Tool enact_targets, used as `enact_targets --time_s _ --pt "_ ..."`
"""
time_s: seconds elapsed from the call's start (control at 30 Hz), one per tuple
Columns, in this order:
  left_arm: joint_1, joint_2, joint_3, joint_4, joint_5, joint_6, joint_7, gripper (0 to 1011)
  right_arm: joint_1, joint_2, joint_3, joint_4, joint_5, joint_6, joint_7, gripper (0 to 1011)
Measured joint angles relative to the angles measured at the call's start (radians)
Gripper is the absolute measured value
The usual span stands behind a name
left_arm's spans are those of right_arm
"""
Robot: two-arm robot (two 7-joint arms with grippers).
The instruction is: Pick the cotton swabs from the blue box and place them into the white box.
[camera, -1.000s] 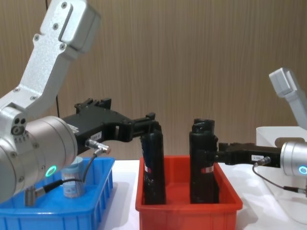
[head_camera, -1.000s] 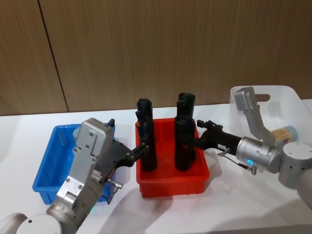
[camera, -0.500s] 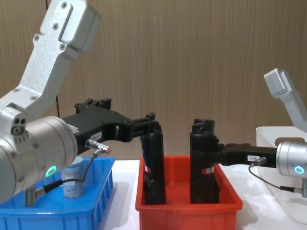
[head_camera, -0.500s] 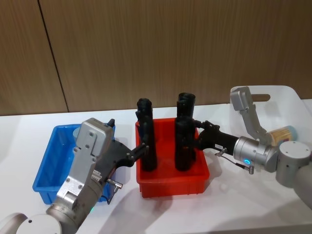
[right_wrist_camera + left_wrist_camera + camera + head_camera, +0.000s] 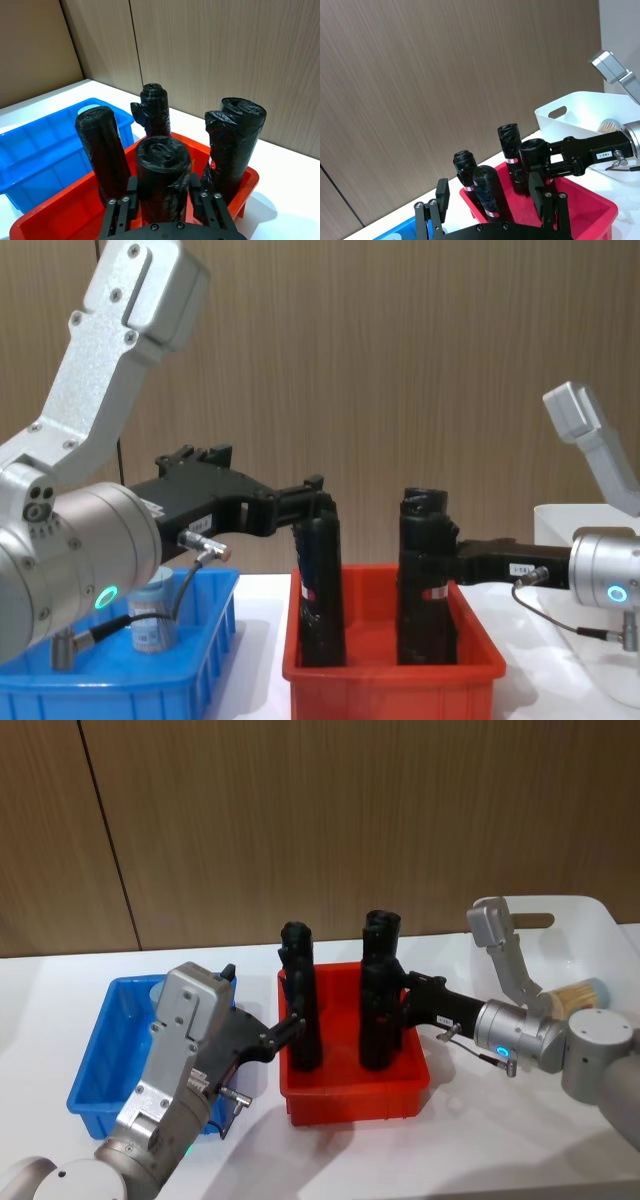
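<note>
Right gripper (image 5: pixel 159 207) over red bin (image 5: pixel 352 1102), fingers straddling front black roll (image 5: pixel 161 176), gap narrow around it; left gripper (image 5: pixel 318 488) at left-front black roll (image 5: pixel 320 590), fingers spread; cotton swab jar (image 5: pixel 152 618) in blue box (image 5: pixel 100 1065), behind left gripper; white box (image 5: pixel 575 935) behind right arm, another swab jar (image 5: pixel 577 994) inside.

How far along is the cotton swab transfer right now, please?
One jar of cotton swabs lies in the white box; another waits in the blue box. The left gripper and right gripper are at black rolls in the red bin, so that jar remains.
</note>
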Motion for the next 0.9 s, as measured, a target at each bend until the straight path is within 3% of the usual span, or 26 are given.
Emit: enact_targets --time_s 0.13,0.63,0.77,0.9 --pt "0.0 0.0 0.0 0.0 0.0 0.0 0.0 1004 0.003 -0.001 0.002 0.005 -0.001 -0.003 0.0 508" --pt "0.0 0.0 0.0 0.0 0.0 0.0 0.0 1004 0.015 0.004 0.026 0.002 -0.005 -0.019 -0.001 400" --pt "0.0 0.0 0.0 0.0 0.0 0.0 0.0 1004 0.016 0.01 0.036 -0.018 -0.004 -0.023 -0.001 378" --pt "0.0 0.0 0.0 0.0 0.0 0.0 0.0 1004 -0.007 0.024 0.051 -0.102 -0.004 -0.008 -0.007 364"
